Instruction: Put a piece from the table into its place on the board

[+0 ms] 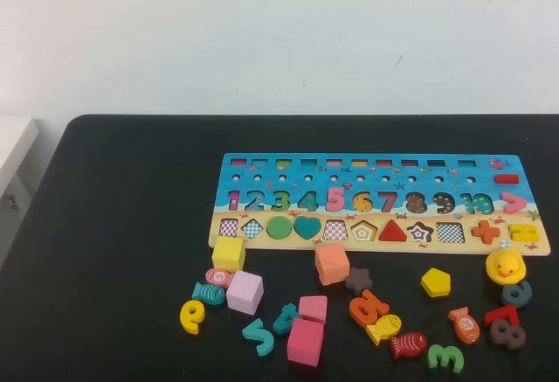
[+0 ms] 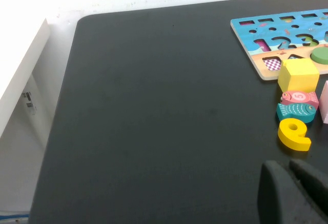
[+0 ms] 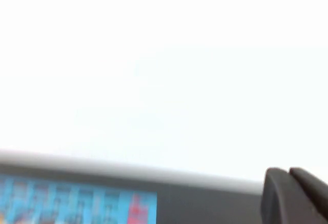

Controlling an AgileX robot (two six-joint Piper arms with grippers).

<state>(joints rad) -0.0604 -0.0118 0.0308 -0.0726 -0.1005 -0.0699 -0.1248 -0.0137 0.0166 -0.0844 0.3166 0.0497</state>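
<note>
The puzzle board (image 1: pixel 454 246) lies at the far middle of the black table, with digits and shapes in its slots. Loose pieces lie in front of it: a yellow cube (image 1: pixel 229 253), a pink cube (image 1: pixel 245 292), an orange block (image 1: pixel 332 264), a yellow pentagon (image 1: pixel 435 281), a brown star (image 1: pixel 358 279), and several digits and fish. Neither arm shows in the high view. My left gripper (image 2: pixel 288 168) is shut and empty, held up in front of the yellow digit (image 2: pixel 294 134). My right gripper (image 3: pixel 288 174) is shut and empty, held high with the board's edge (image 3: pixel 77 201) below.
A yellow duck (image 1: pixel 505 266) stands at the board's right front corner. A white cabinet (image 1: pixel 13 150) stands beyond the table's left edge. The left part of the table (image 2: pixel 154 111) is bare black surface. A white wall rises behind the table.
</note>
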